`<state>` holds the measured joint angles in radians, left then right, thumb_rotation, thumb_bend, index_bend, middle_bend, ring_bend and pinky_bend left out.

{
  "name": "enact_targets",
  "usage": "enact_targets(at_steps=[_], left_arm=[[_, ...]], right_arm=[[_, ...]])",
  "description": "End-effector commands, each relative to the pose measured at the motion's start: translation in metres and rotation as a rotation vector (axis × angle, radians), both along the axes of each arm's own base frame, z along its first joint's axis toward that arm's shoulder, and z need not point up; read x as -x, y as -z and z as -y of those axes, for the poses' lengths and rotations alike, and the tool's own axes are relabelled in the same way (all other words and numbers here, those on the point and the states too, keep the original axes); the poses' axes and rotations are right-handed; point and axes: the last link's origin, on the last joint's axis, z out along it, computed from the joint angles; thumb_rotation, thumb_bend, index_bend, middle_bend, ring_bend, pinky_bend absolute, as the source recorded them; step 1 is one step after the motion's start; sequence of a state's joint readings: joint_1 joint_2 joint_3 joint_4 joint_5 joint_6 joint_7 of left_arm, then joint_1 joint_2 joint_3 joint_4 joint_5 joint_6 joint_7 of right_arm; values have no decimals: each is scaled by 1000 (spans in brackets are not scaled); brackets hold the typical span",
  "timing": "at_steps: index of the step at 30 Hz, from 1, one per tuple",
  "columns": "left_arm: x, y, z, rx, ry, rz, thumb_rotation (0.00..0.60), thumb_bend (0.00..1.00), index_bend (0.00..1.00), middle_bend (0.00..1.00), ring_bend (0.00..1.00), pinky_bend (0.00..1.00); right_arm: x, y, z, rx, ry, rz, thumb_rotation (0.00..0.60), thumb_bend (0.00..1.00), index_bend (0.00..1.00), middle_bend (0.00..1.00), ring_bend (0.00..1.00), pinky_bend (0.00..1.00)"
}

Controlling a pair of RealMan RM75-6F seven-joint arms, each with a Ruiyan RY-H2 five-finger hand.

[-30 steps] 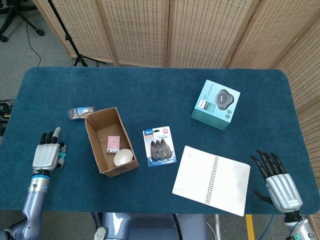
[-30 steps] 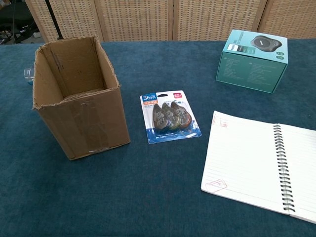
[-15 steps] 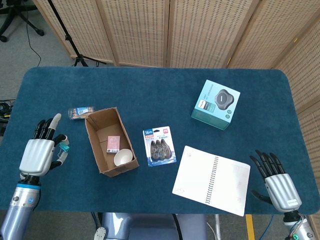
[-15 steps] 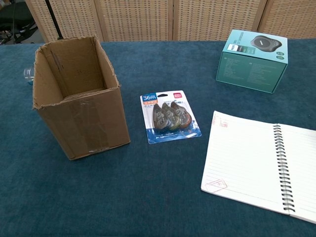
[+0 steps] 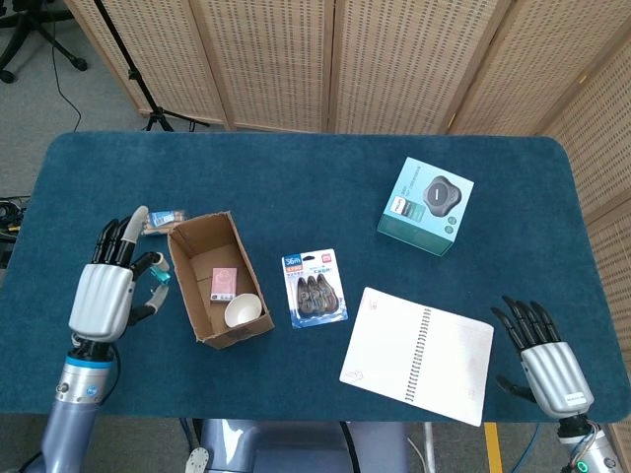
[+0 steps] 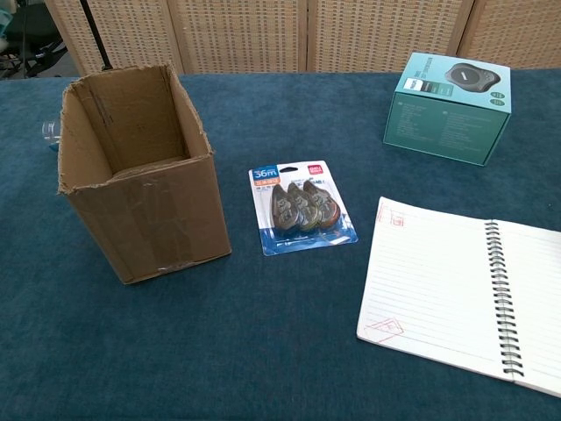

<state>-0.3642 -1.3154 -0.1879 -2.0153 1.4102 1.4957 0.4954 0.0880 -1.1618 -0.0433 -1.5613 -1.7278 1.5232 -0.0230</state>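
Head view shows the left hand [image 5: 106,288] raised over the left part of the table [image 5: 296,168], just beside the left wall of the open cardboard box [image 5: 187,286]. Its fingers [image 5: 118,239] are stretched forward and a little apart, and it holds a small teal item. The fingertips come near a small clear tube with brown contents [image 5: 166,219], which lies on the table at the far left corner of the box; I cannot tell if they touch it. Inside the box lie a small pink packet [image 5: 224,284] and a white cup [image 5: 244,310], the cup closer to the near end.

The right hand [image 5: 544,355] is at the near right edge of the table, with fingers spread and nothing in it. It is just beside the right edge of an open spiral notebook [image 5: 417,355], but apart from it.

Between the box and the notebook lies a blister pack of correction tapes [image 5: 315,288], flat on the table. A teal product box [image 5: 425,205] stands farther back on the right, well apart from both hands.

In the chest view neither hand appears. The cardboard box [image 6: 140,175] stands upright at left, the blister pack [image 6: 301,206] is in the middle, the notebook [image 6: 447,289] is at the near right, and the teal box [image 6: 447,107] is behind it.
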Motion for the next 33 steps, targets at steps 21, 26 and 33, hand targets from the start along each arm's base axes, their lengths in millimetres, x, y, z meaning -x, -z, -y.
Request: enact_targets(at_steps=[21,26,33], left_arm=[[-22,61,-37,-19,20,-25,600,432,467,0,0,0],[-24,64,-36,-7,16,-20,600,372,229,0,0,0],[-21,64,-36,-4,11,-23,600,356,194,0,0,0]], right_arm=[[1,-2,1,-4,-3,14,600,144,19,0,0,0],[1,-3,1,-1,-5,20,600,144,19,0,0,0],[1,-3,0,0,-8,21,600,144,19,0,0,0]])
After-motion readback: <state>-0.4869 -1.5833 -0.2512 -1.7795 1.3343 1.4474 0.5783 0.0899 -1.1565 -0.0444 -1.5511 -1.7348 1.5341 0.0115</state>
